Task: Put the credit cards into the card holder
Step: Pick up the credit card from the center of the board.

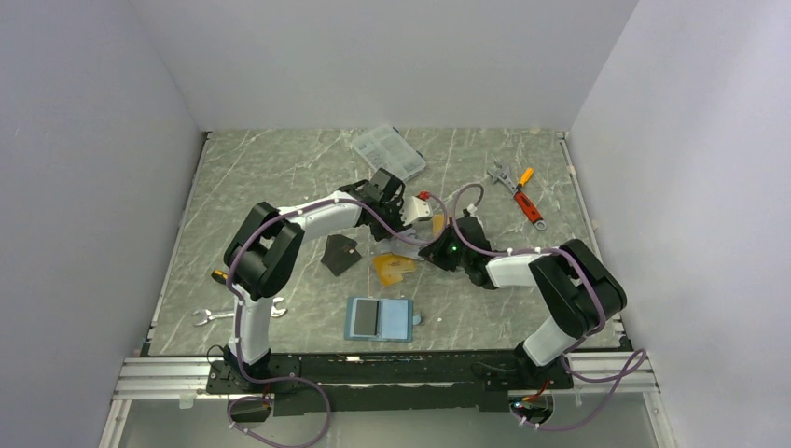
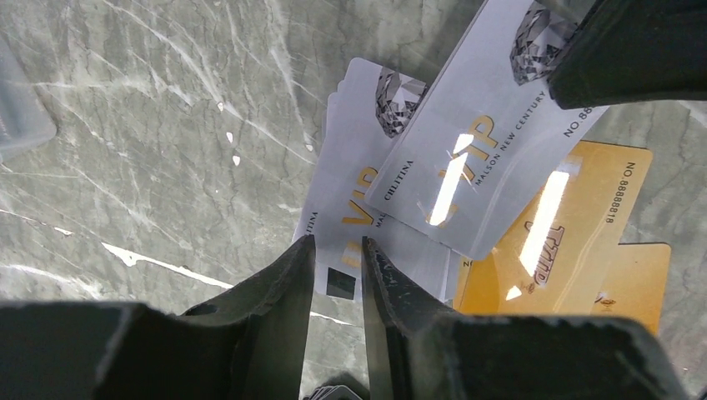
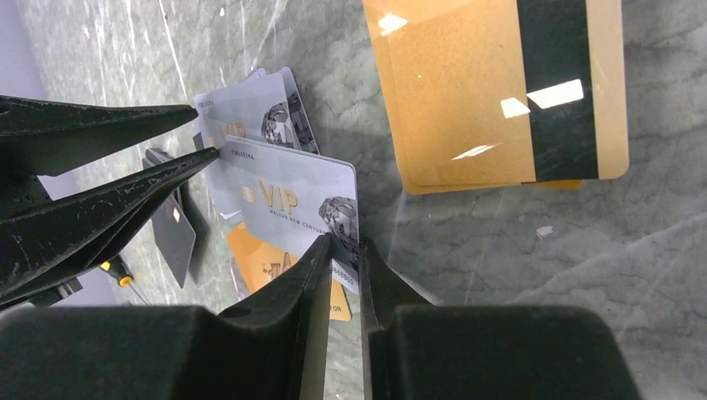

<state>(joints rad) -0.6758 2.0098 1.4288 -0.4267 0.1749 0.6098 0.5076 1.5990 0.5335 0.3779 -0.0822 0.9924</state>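
The right fingers [image 3: 308, 283] are clamped on one corner of the silver card [image 3: 283, 192]. Its long axis runs toward the left fingers [image 2: 279, 292], which stand slightly apart.

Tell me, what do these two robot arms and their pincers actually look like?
The left arm and right arm both have white segments joined by chunky black joints, with a purple cable looping along each. A small green light glows near the right wrist. The left gripper and right gripper each end in two matte black, wedge-shaped fingers tapering to narrow tips.
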